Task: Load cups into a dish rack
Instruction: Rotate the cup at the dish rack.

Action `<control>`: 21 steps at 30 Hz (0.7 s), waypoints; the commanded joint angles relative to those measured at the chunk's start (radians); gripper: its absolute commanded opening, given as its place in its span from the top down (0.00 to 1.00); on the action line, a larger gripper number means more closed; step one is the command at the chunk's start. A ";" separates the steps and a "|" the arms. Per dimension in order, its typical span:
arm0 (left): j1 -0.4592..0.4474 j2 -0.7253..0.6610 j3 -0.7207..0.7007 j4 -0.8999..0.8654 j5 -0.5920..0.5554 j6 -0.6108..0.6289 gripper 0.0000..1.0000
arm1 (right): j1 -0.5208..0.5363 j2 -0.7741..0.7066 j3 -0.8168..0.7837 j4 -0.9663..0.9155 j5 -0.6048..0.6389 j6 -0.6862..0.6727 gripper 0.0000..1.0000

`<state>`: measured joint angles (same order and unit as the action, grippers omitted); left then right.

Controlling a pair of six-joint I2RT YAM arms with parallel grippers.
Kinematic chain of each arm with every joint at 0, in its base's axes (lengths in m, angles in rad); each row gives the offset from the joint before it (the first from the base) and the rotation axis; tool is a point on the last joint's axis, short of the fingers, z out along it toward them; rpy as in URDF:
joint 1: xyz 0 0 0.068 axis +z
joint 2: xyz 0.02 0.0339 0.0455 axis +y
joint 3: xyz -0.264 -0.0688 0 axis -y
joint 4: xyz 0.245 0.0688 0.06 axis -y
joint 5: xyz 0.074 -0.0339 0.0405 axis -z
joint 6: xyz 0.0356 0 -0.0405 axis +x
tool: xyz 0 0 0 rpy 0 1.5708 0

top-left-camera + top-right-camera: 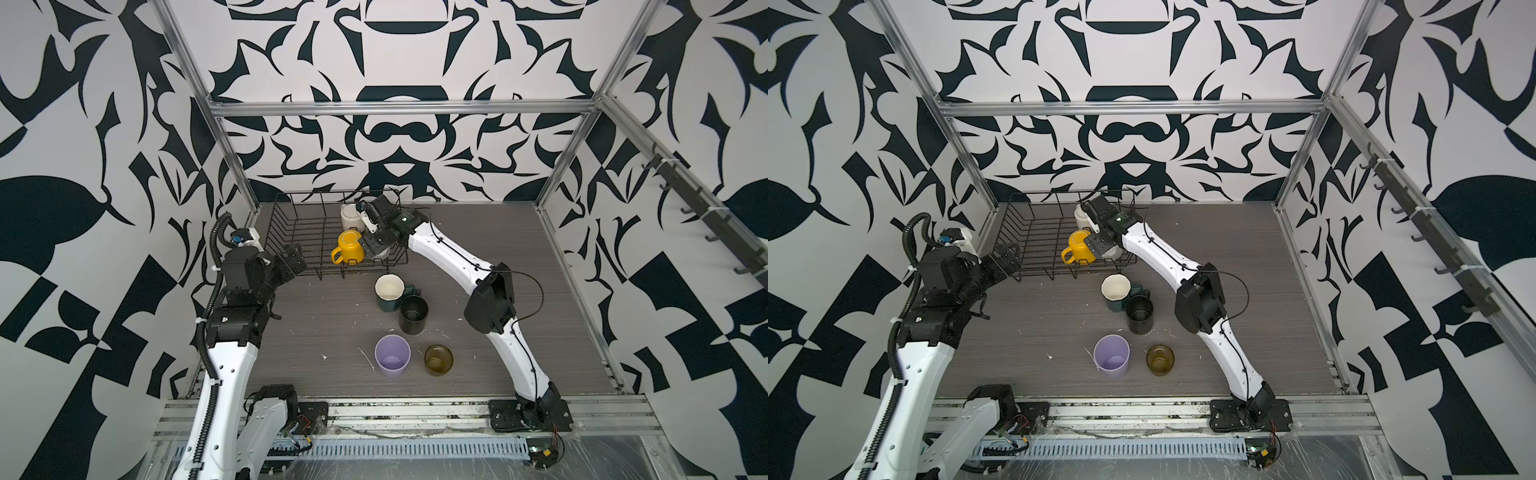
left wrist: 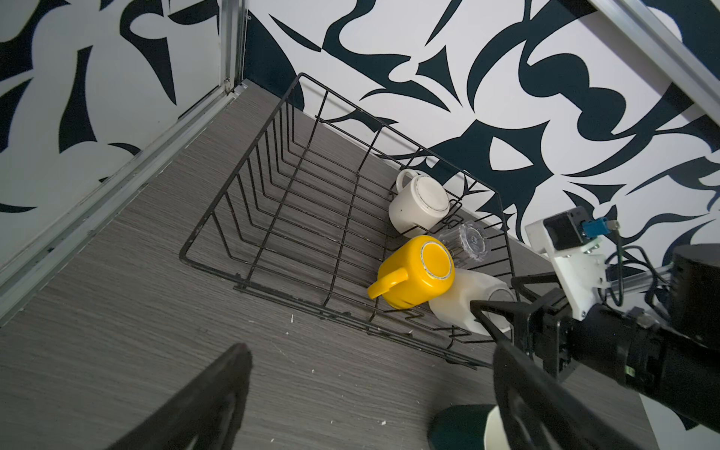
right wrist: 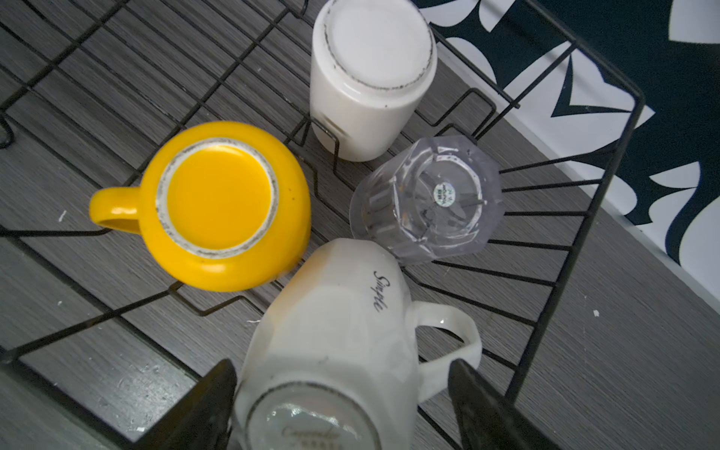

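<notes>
Step in hand: the cream faceted mug [image 3: 331,350], inverted and tilted against the yellow mug [image 3: 218,202], is judged just set at the dish rack [image 2: 272,156]'s near right corner.
Right tool [image 3: 343,405]: spread either side of that mug; contact cannot be told.
Left tool [image 2: 370,397]: spread wide, empty, by the rack's near left corner.
In rack: also a white mug [image 3: 370,78] and a clear glass [image 3: 424,198], inverted.
On surface: dark-green faceted mug [image 1: 388,293], black mug [image 1: 413,313], lilac tumbler [image 1: 392,356], amber-brown glass [image 1: 438,359].
Next move: a clean lift clear of the mug is called for, then a reach for a cup on the surface.
</notes>
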<state>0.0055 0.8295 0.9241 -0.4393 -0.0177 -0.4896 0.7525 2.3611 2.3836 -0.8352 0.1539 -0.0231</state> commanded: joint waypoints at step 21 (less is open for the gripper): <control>0.004 -0.015 -0.014 -0.002 0.007 -0.004 0.01 | 0.025 -0.019 -0.027 -0.001 0.079 -0.100 0.16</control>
<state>0.0063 0.8295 0.9241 -0.4393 -0.0162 -0.4904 0.7704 2.3478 2.3157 -0.8345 0.1833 -0.1154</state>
